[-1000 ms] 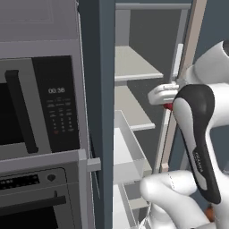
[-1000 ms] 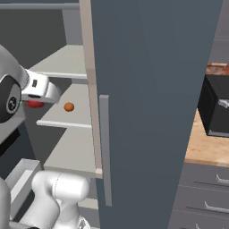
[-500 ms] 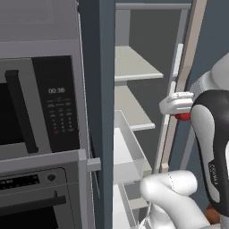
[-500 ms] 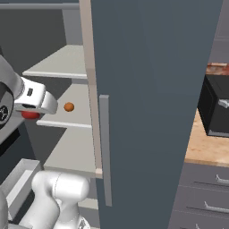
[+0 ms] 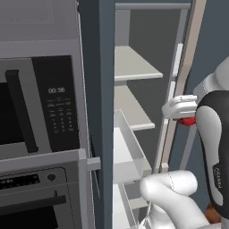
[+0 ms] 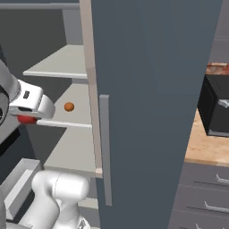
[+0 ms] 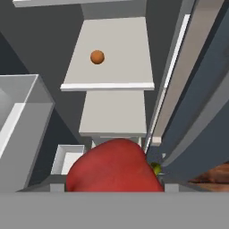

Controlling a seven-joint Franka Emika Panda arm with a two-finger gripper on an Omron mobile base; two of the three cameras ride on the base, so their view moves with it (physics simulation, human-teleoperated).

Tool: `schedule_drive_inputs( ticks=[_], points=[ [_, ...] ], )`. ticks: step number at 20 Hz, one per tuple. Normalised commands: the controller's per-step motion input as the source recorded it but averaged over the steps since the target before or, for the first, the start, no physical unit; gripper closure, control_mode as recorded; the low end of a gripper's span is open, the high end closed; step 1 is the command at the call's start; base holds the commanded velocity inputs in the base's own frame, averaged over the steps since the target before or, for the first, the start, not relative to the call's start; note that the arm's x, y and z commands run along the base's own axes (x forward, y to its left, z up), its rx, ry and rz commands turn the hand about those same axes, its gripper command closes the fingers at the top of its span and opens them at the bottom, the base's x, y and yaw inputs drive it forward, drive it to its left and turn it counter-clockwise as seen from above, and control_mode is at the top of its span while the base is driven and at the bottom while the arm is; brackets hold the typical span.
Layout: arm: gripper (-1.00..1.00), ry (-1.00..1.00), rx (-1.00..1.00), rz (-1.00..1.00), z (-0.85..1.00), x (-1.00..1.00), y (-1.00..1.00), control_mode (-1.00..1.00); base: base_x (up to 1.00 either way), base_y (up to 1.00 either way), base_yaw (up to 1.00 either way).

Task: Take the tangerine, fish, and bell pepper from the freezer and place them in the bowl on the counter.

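The bell pepper sits right at the gripper, filling the bottom of the hand view where the finger tips would rise, so it lies between the jaws. They are clamped on it part-way open, though the tips themselves are hidden behind the fruit. In the hand view its broad red body bulges toward the camera and a small green stem nub shows at its right edge, so its stem end points to that view's right. It looks roundish, and no clear long axis can be told.

In the left base view a sliver of red shows under the white hand, just outside the freezer opening, beside the edge of the open door. In the right base view the same red bit hangs below the hand at the left.

The tangerine rests on the middle shelf inside the freezer, well apart from the gripper. 2 clear drawers stand pulled out lower down.
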Motion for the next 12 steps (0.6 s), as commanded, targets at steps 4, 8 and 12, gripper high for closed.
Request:
schedule_drive_inputs(
  ticks=[4, 8, 12],
  points=[
    [1.00, 0.00, 0.00, 0.00, 0.00, 0.00, 0.00, 1.00, -0.39, -0.29, 0.00],
    [1.00, 0.00, 0.00, 0.00, 0.00, 0.00, 0.00, 1.00, -0.06, -0.55, -0.02],
    [1.00, 0.00, 0.00, 0.00, 0.00, 0.00, 0.00, 1.00, 0.00, -0.49, 0.00]
  ],
)
